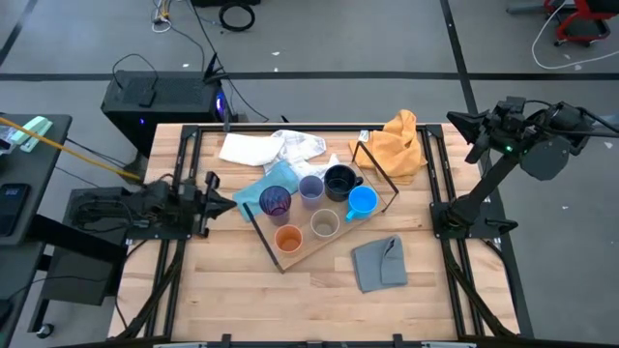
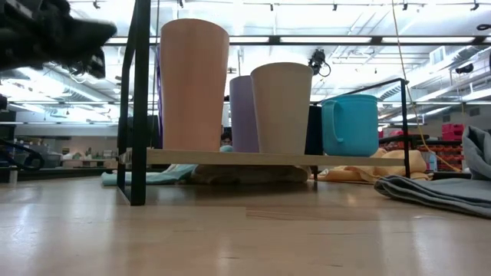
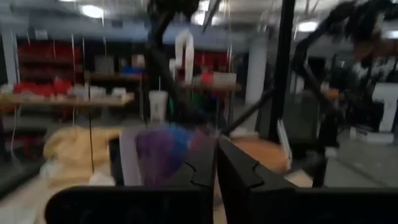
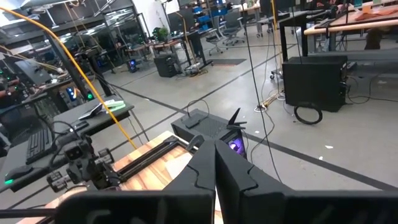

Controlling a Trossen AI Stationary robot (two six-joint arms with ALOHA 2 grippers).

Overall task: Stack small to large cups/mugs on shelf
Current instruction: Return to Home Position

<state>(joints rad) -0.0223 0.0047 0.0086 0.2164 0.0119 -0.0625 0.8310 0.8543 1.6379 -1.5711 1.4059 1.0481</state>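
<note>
Middle of the worktop [image 1: 242, 300], the shelf [image 1: 346, 228] carries all six cups [image 1: 324, 224], still standing apart, so the stacking is still to be done. Left arm [image 1: 145, 208] at the shelf's 9 o'clock and right arm [image 1: 493, 179] folded out at 2 o'clock both have jaws closed, empty. Next: ease the left one slightly closer without clipping the purple tumbler [image 1: 276, 201].

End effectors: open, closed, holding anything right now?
Left end effector: closed, empty, left of the shelf.
Right end effector: closed, empty, raised at table's right edge.
</note>
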